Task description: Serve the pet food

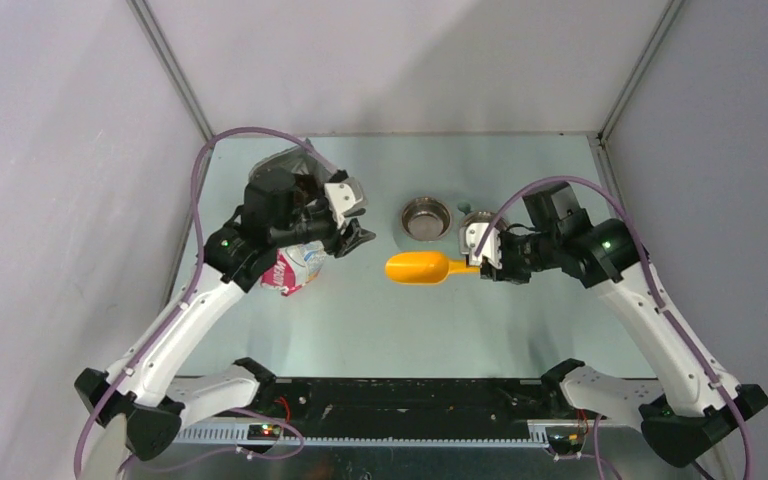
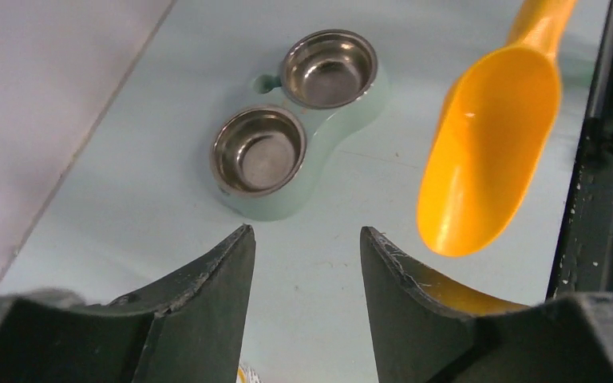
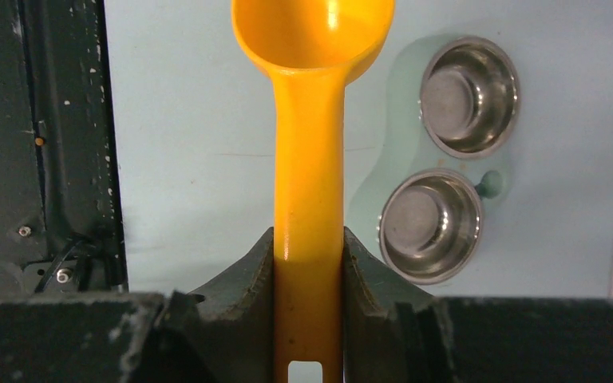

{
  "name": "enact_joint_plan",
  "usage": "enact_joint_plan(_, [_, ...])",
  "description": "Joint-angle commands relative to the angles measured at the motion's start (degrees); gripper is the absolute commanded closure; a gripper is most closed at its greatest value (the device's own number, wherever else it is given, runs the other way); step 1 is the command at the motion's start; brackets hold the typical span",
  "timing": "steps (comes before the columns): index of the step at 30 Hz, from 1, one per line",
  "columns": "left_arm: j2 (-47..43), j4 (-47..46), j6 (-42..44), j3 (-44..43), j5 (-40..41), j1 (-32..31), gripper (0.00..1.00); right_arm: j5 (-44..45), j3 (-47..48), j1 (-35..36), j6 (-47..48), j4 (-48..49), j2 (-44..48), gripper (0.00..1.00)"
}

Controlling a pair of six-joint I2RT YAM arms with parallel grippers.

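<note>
My right gripper (image 1: 481, 264) (image 3: 309, 236) is shut on the handle of the yellow scoop (image 1: 417, 268) (image 3: 310, 159), holding it level above the table with its empty bowl pointing left. The scoop also shows in the left wrist view (image 2: 487, 144). My left gripper (image 1: 358, 222) (image 2: 307, 233) is open and empty, to the right of the white printed foil bag (image 1: 297, 267), which lies under the left arm. A mint double feeder (image 2: 337, 132) (image 3: 383, 155) holds two empty steel bowls (image 2: 259, 150) (image 2: 329, 67); one bowl (image 1: 426, 217) shows from above. No kibble is in view.
The black base rail (image 1: 390, 395) runs along the near table edge. Grey walls enclose the table on the left, back and right. The feeder sits at the back, just behind my right gripper.
</note>
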State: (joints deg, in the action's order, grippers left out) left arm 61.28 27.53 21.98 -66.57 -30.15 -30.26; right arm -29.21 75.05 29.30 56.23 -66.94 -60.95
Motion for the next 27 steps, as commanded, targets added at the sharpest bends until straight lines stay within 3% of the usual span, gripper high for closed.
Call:
enact_joint_plan(1, [1.3,-2.5,5.7,-1.7,-0.8,-4.7,0.41,-3.0,2.1,0.5,-3.1,3.8,-1.8,1.00])
enact_joint_plan(9, [11.1,2.3,1.9,-8.5,-1.9,-9.8,0.47,-2.0,5.9,4.2,-1.2,2.9,-4.4,1.00])
enact_joint_plan(17, [14.8,4.6,1.9,-11.0,-5.0,-12.8,0.52,-2.7,7.9,5.3,-3.3,3.9,-6.9,1.00])
enact_joint_plan(19, [15.1,4.7,1.8,-11.8,-3.0,-13.2,0.53,-3.0,8.2,5.2,-3.6,3.8,-7.5,1.00])
enact_joint_plan(23, [15.0,5.8,2.2,-17.1,2.2,-12.3,0.46,-2.3,6.9,4.8,-2.7,2.5,-8.1,1.00])
enact_joint_plan(27, [14.9,9.8,0.5,-21.5,-8.0,-8.2,0.42,-4.1,6.7,2.5,-3.0,2.5,-9.8,1.00])
